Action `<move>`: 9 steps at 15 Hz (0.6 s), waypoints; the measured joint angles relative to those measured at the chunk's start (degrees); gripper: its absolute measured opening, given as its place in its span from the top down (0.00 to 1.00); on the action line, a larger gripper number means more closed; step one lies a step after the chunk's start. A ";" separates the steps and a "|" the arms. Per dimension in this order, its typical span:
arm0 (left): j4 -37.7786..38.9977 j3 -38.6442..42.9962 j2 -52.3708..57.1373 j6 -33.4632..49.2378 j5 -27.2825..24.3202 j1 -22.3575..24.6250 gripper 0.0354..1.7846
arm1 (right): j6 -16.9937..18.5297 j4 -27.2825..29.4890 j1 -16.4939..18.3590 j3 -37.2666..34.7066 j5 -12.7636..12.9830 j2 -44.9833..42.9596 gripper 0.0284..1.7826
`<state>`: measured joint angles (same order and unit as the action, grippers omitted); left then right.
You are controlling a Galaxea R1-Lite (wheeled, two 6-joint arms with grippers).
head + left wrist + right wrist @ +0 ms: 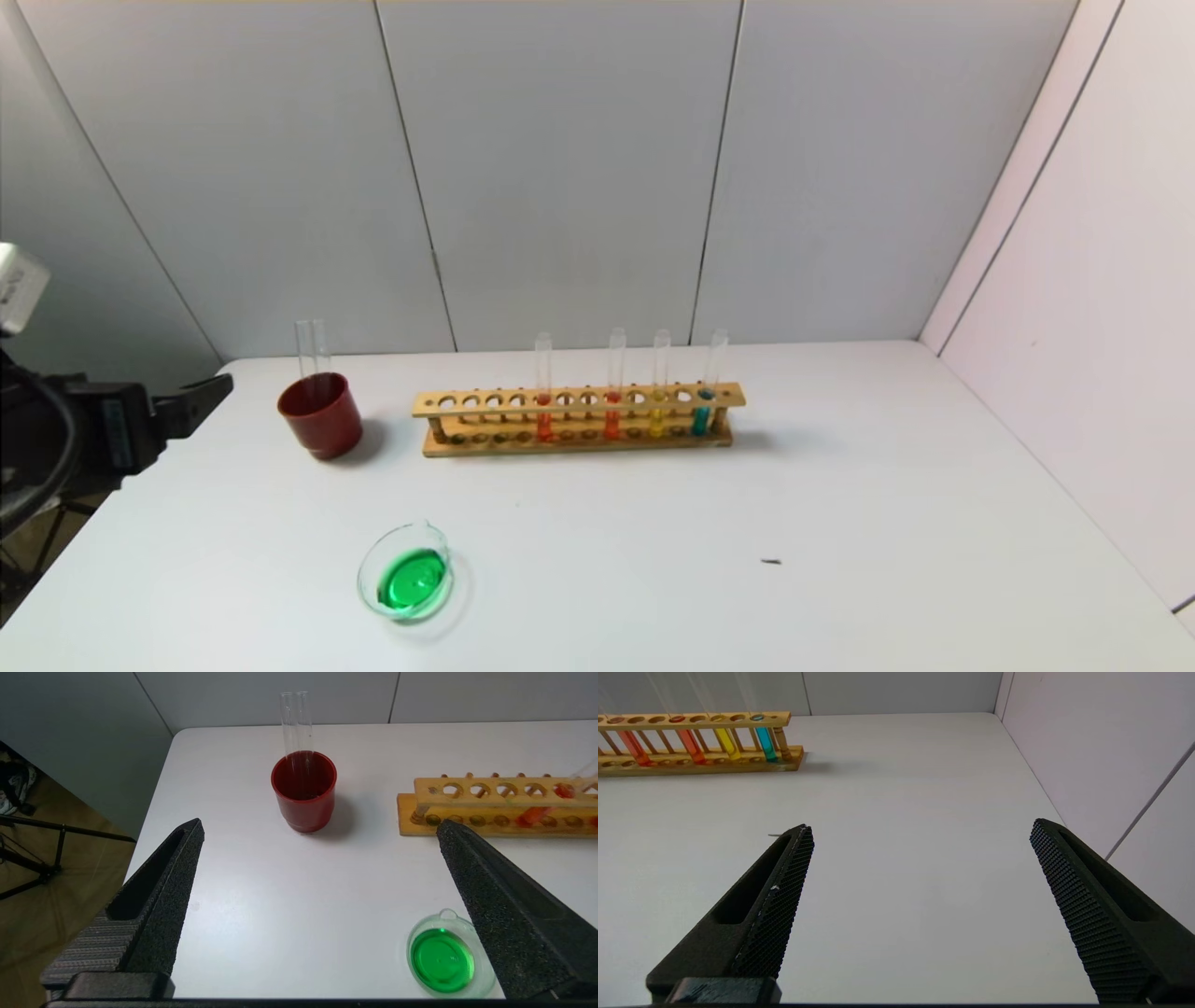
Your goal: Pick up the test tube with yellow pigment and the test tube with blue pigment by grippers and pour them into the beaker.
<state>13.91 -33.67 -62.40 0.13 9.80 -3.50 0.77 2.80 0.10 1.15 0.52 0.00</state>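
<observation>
Left gripper (317, 830), at the table's left edge: jaws spread wide, nothing between them, hovering over bare table (280, 896). Ahead of it stands a dark-red cup (304, 791) holding two empty glass tubes (296, 723), upright. The beaker (446, 956), near one fingertip, sits on the table with green liquid in it.

Right gripper (920, 830): jaws likewise spread, empty, above the table's right side and well apart from the wooden rack (698, 742).

The rack lies crosswise at the table's middle, the beaker standing before its left end. In it stand four tubes, long axes near vertical, mouths up: two orange-red tubes (544, 392), the yellow tube (659, 387), then a teal-blue tube (708, 387) at the rack's right end.
</observation>
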 joint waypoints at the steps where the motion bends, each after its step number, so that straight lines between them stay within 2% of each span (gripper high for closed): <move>1: -3.24 1.07 4.66 0.07 -0.40 0.00 0.02 | 0.02 0.00 0.00 0.00 0.00 0.00 0.05; 9: -33.74 2.22 40.39 -0.79 -1.79 0.72 0.02 | 0.00 -0.02 0.00 0.00 0.00 0.00 0.05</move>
<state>-19.83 -31.45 -22.02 -0.66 8.01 -2.78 0.77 2.78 0.10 1.15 0.52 0.00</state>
